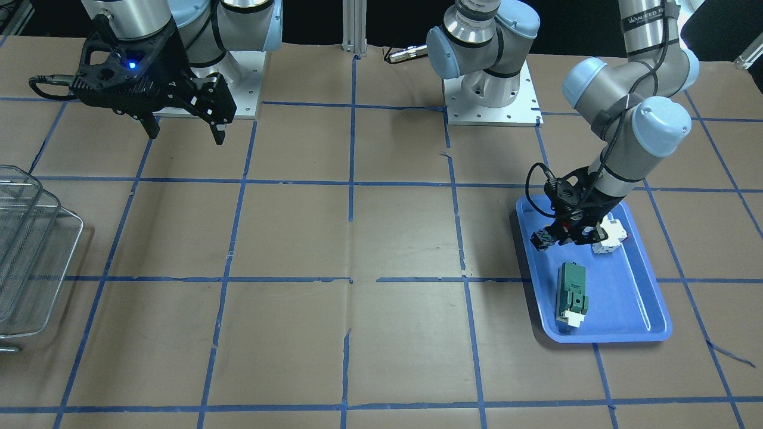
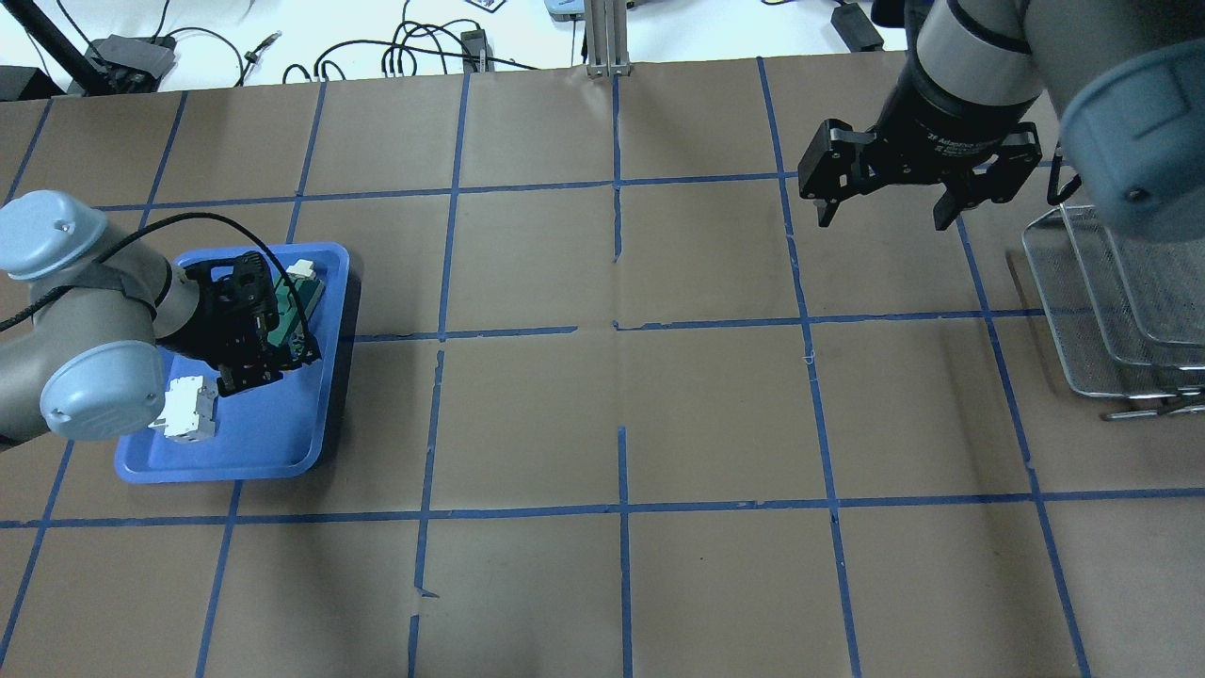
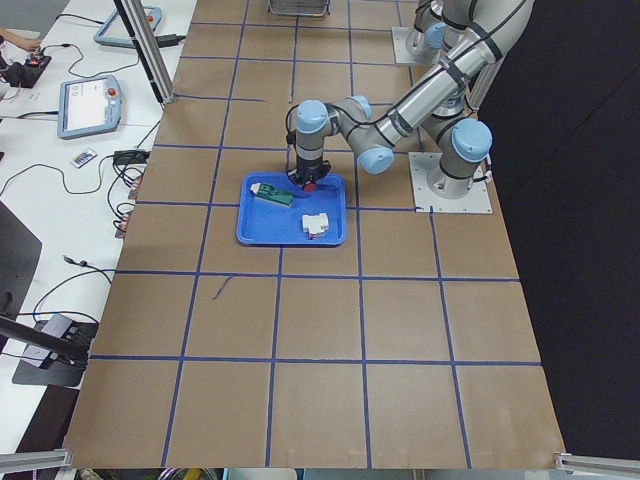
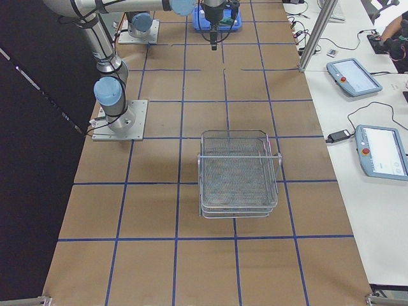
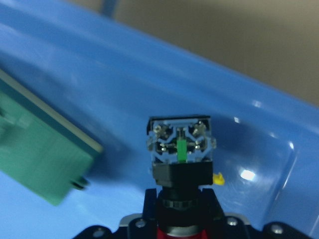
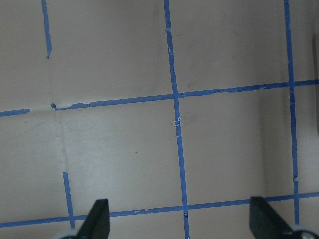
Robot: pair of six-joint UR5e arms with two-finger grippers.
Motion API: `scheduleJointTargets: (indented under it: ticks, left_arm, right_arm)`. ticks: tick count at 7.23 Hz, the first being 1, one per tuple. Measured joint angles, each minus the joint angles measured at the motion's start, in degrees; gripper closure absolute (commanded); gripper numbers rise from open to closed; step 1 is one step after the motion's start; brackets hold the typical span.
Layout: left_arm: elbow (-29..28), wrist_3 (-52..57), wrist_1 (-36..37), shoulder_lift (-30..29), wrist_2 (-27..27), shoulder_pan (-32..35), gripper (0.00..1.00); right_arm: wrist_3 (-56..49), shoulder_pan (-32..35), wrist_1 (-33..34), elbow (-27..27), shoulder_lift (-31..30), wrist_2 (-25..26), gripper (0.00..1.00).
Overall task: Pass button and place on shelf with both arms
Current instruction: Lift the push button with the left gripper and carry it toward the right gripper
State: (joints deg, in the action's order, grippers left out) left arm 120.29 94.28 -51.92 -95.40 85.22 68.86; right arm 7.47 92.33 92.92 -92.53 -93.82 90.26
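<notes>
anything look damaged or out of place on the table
Only the table covering: the brown paper is torn near a seam, the blue tape grid has gaps, and a loose tape strip lies near the blue tray.

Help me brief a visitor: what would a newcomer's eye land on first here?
The left gripper stands out, low over the blue tray, gripping the red-capped button beside a green module and a white breaker. Across the table the right gripper hangs open above the taped paper, with the wire shelf at that end.
</notes>
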Motion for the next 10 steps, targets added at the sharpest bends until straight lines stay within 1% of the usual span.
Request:
scheduleJointTargets:
  ticks: [2, 3, 4, 6, 7, 9, 10]
  left_arm:
    - [-7.01, -3.14, -10.99, 4.02, -5.71, 7.77, 1.0]
    - [-10.96, -8.42, -15.26, 5.06, -8.0, 13.29, 1.0]
    - [-14.14, -13.93, -17.45, 5.28, -9.33, 19.71, 1.0]
    - [-18.39, -23.17, -18.18, 4.58, -10.43, 31.62, 1.0]
    - [-19.79, -27.3, -18.15, 4.41, -11.85, 35.58, 1.0]
    - [-21.04, -34.46, -16.39, 3.64, -15.55, 39.0, 1.0]
    - [-21.17, -37.26, -14.17, 2.81, -16.7, 39.91, 1.0]
  right_arm:
    - [0.0, -0.17, 0.0, 0.06, 0.03, 0.0, 0.0]
    - [-0.09, -0.25, 0.08, 0.09, 0.06, 0.0, 0.0]
    - [-0.62, -0.42, 0.28, 0.18, 0.13, 0.0, 0.0]
    - [-3.67, -2.97, 0.43, 0.6, 0.12, -0.25, 0.0]
    - [-5.77, -5.97, 0.3, 0.81, 0.05, -1.47, 0.0]
    - [-9.89, -13.52, -0.54, 0.92, -0.12, -6.76, 0.0]
    - [-11.77, -17.5, -1.59, 0.88, -0.12, -11.28, 0.0]
